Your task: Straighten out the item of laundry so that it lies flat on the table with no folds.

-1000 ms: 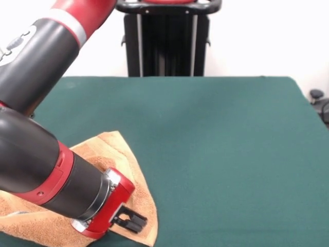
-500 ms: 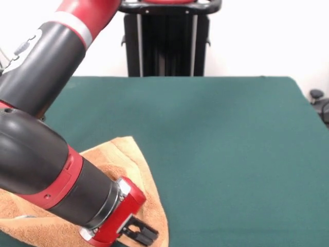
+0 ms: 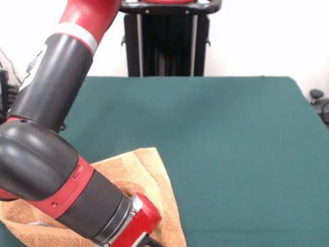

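Observation:
The item of laundry (image 3: pixel 151 177), an orange-tan terry towel, lies bunched at the near left of the table (image 3: pixel 236 149), with one corner peaked up and a border band showing along its right edge. My red and black arm lies across most of it. The gripper (image 3: pixel 148 242) sits low over the towel at the picture's bottom edge. Only its top shows, so its state is unclear. The towel's left part (image 3: pixel 15 213) pokes out under the arm.
The green cloth top stretches wide to the right and toward the far side. A black wheeled base (image 3: pixel 318 100) stands off the table's right edge. Dark equipment (image 3: pixel 4 90) shows at the left edge.
The arm has slid right and nearer the camera. The towel's raised corner has shifted right with it. The gripper has slid mostly below the picture's bottom edge.

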